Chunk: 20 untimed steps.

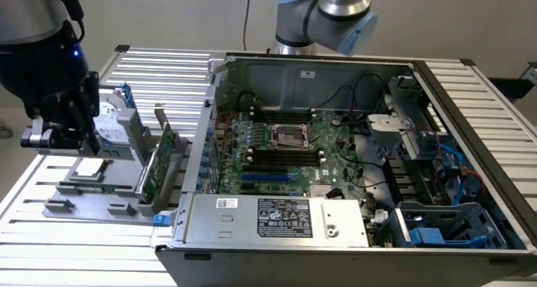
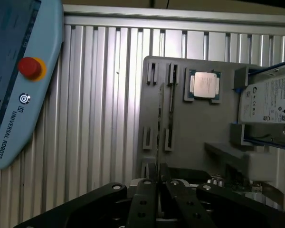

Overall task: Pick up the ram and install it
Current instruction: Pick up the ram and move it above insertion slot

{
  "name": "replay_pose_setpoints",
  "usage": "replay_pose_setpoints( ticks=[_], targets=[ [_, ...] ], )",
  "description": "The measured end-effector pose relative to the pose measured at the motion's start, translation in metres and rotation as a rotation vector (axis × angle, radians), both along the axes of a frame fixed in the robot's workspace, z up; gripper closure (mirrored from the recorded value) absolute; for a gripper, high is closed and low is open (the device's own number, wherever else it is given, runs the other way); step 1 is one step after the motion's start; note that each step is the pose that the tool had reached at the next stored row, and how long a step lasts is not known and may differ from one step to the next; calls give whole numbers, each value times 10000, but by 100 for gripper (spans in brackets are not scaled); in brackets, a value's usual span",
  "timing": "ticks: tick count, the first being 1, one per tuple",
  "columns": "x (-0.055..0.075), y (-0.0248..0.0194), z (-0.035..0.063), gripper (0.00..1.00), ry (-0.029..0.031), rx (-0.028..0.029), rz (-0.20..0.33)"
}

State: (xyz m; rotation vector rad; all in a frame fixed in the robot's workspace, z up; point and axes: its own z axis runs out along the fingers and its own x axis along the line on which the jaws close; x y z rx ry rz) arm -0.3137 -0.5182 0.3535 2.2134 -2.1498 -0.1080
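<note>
Aluminium slatted table [image 1: 160, 67], grey tray [image 2: 199, 128], fingers [image 2: 145, 204] closed

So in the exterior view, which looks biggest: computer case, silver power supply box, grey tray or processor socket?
Largest: computer case.
Next: silver power supply box and grey tray, which look about alike, so no ranking.
Smallest: processor socket.

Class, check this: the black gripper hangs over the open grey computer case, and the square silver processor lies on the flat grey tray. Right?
No. The black gripper hangs over the flat grey tray, at the exterior view's left of the open grey computer case, as that view shows. The square silver processor does lie on the tray.
</note>
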Motion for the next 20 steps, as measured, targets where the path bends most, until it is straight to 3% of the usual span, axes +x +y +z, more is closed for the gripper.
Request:
replay_pose_setpoints(
  ticks=[10,20],
  targets=[
    [437,0,390,86,215,1,60],
    [850,0,574,86,278,-1,184]
  ],
)
